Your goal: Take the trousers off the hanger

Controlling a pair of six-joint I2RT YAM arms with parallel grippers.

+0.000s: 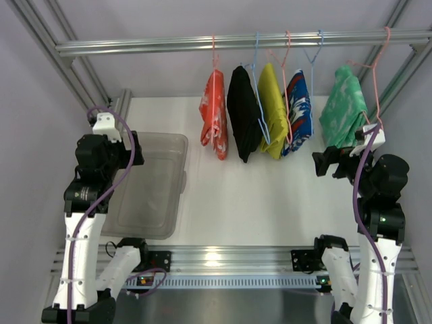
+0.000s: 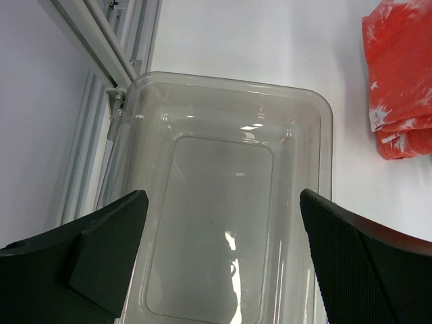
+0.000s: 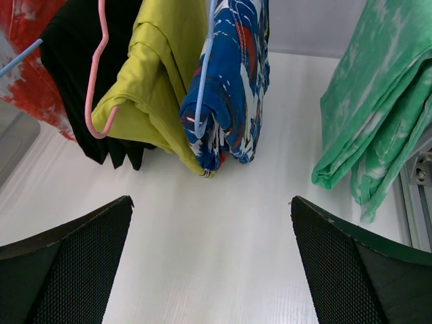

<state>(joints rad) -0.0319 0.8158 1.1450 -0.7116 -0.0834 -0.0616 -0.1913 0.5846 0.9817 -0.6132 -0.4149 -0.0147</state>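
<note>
Trousers (image 1: 214,116) hang leftmost on the rail (image 1: 169,45), draped over the pink hanger (image 1: 214,52), whose hook is on the rail. Their lower edge is near the table (image 1: 243,202); can't tell if it touches. The black garment (image 1: 243,120) is just beside them on the right, then yellow (image 1: 273,111), blue patterned (image 1: 299,111), and well apart, green (image 1: 343,108).

Open room: a bare white table strip runs from the bin's right edge to the right arm, in front of the hung clothes. Left of the trousers there is a gap to the frame post (image 2: 101,40). The near edge is the aluminium base rail (image 1: 223,256).

The clear plastic bin (image 1: 177,145) sits at the table's left, against the left frame. Its floor shows bare, only glare. The trousers' hem is just beyond its far right corner.

The left gripper (image 2: 224,202) is over the bin, fingers wide apart, holding nothing. The right gripper (image 3: 211,202) has its fingers wide apart, holding nothing, aimed at the gap between the blue and green garments, low by the green one's bottom edge.
</note>
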